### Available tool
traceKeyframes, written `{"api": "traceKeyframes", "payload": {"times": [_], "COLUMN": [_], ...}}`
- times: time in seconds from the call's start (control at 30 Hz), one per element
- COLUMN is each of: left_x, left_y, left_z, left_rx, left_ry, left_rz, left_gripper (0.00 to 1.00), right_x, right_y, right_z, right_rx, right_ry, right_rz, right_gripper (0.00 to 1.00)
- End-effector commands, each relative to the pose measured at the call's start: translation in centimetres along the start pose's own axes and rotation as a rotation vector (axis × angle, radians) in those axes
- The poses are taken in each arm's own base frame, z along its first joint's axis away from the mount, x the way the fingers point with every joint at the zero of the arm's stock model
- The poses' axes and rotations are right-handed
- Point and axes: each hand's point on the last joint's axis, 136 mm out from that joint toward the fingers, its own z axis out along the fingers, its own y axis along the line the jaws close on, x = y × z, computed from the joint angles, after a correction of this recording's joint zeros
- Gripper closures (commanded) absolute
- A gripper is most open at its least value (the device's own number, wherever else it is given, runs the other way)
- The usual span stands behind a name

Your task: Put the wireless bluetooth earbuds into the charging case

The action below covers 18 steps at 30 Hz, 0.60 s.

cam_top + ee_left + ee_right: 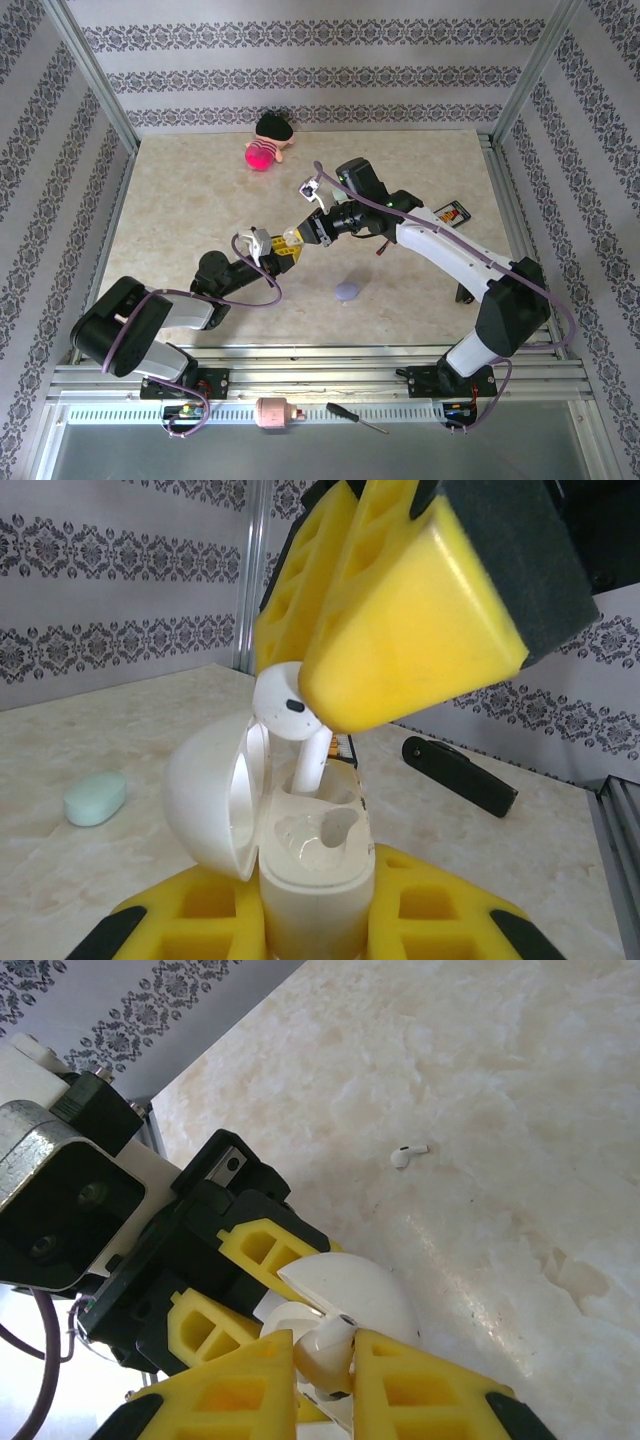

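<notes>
Left jaws clamp the glossy white oval plastic charging case (310, 900) upright, lid open, presenting its sockets. Right jaws pinch a white plastic earbud (285, 705) at the case's twelve o'clock, stem entering one socket. Another earbud (408, 1153) lies on the beige counter (480, 1060) at one o'clock.

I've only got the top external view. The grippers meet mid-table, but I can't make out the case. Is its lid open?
Observer: Yes; the left wrist view shows the charging case, clamped in the left gripper, with its lid swung open.
Operator: Is a bud going in?
Observer: The right gripper holds a white earbud stem-down at the case's opening, not seated.
Operator: Any others?
Observer: A second earbud lies loose on the table, right wrist view.
</notes>
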Motion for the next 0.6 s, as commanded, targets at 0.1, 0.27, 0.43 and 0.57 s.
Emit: {"api": "traceKeyframes", "payload": {"times": [0.1,0.27,0.43,0.57], "left_x": [-2.1,-2.0,-2.4,-2.4], "left_y": [0.1,0.1,-0.2,-0.2], "left_z": [0.4,0.5,0.3,0.1], "left_rx": [-0.001,0.001,0.007,0.001], "left_ry": [-0.075,-0.07,-0.08,-0.082], "left_rz": [0.048,0.046,0.05,0.053], "left_gripper": [0.89,0.89,0.89,0.89], "right_x": [1.4,1.7,2.0,2.1], "right_y": [1.7,1.8,0.7,-0.1], "right_z": [0.1,0.4,1.1,1.4], "right_rx": [-0.074,-0.086,-0.035,0.016], "right_ry": [0.058,0.072,0.094,0.107], "right_rz": [0.031,0.037,0.041,0.043], "right_gripper": [0.84,0.83,0.83,0.81]}}
